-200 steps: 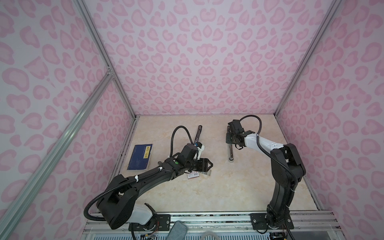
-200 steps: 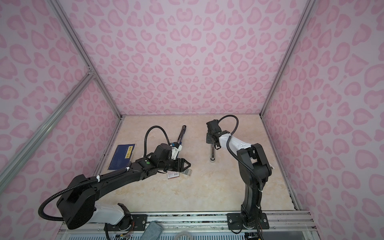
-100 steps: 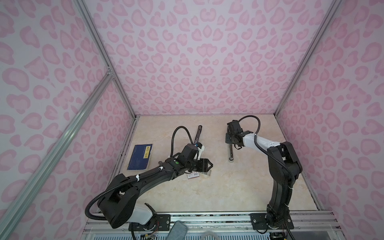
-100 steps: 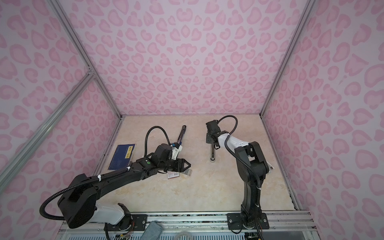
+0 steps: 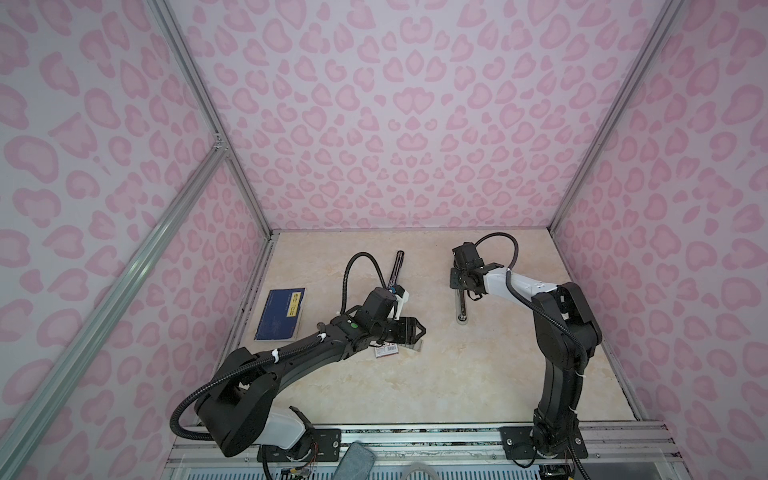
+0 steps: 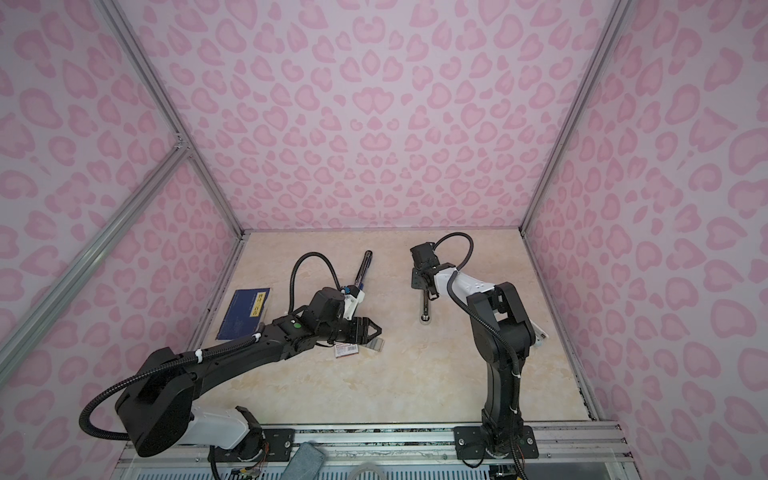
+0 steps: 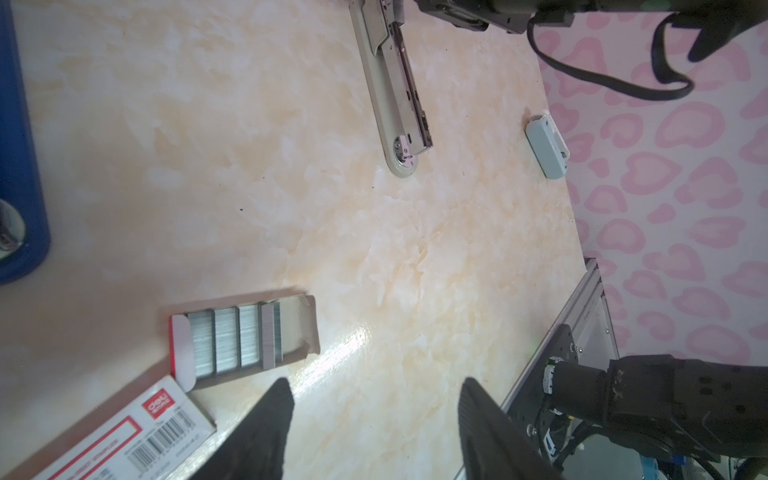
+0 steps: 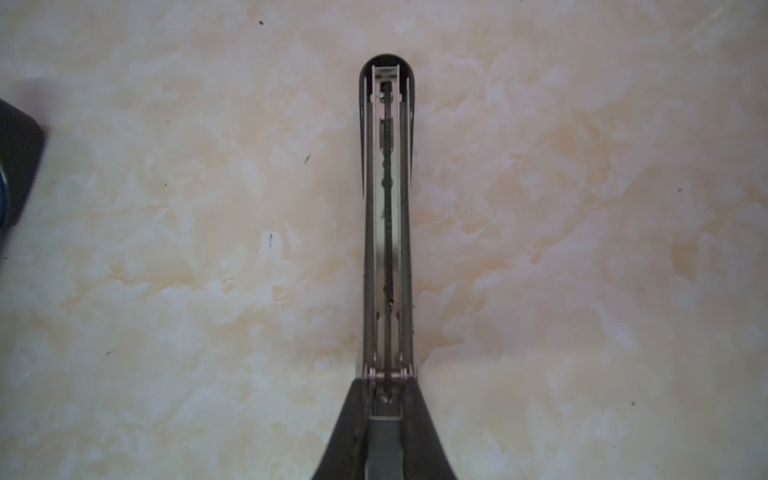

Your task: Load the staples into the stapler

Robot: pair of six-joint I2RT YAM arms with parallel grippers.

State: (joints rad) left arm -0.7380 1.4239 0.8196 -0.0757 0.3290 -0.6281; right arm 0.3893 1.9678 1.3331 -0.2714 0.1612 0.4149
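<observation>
The stapler lies opened on the table, its grey metal magazine facing up and empty. My right gripper is shut on its hinge end, also seen in both top views. The staples are grey strips in an open tray, beside the white red-labelled box. My left gripper is open and empty, well above the table at the tray's edge. One fingertip is higher than the tray without touching it.
A dark blue booklet lies at the left wall. A slim dark object lies behind the left wrist. A small grey-white block sits by the right wall. Pink patterned walls enclose the table.
The right arm's elbow has drifted slightly left while its gripper stays on the stapler. The left arm, tray and box have not moved.
</observation>
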